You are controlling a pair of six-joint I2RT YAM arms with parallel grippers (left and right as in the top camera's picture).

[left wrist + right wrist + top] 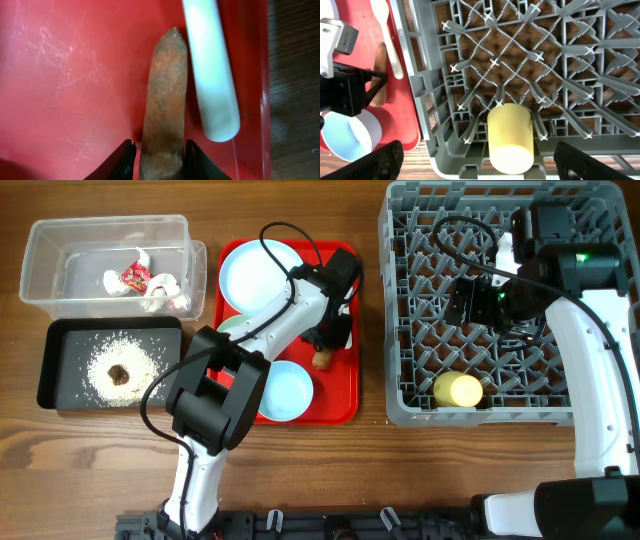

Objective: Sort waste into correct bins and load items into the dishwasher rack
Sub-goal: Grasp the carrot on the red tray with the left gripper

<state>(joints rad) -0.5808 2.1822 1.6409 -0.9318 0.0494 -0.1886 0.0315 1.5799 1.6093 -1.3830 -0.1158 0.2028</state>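
Observation:
My left gripper (322, 350) is down on the flat red tray (340, 402), part open around one end of the orange-brown carrot-like stick (165, 85), which lies on the tray. The white plastic spoon (210, 75) lies just to the right of the stick. My right gripper (478, 302) hangs open and empty above the grey dishwasher rack (392, 310). The yellow cup (510, 135) stands at the rack's front edge, below the open jaws (477, 145). The pale blue plate (258, 272) and a bowl (285, 392) sit on the red tray. A second bowl (232, 325) is partly hidden by my left arm.
The clear tub (40, 280) at the back left holds the red-and-white wrapper (135, 276) and white tissue (165, 292). The black tray (60, 380) in front of it holds rice (100, 365) and the brown lump (120, 373).

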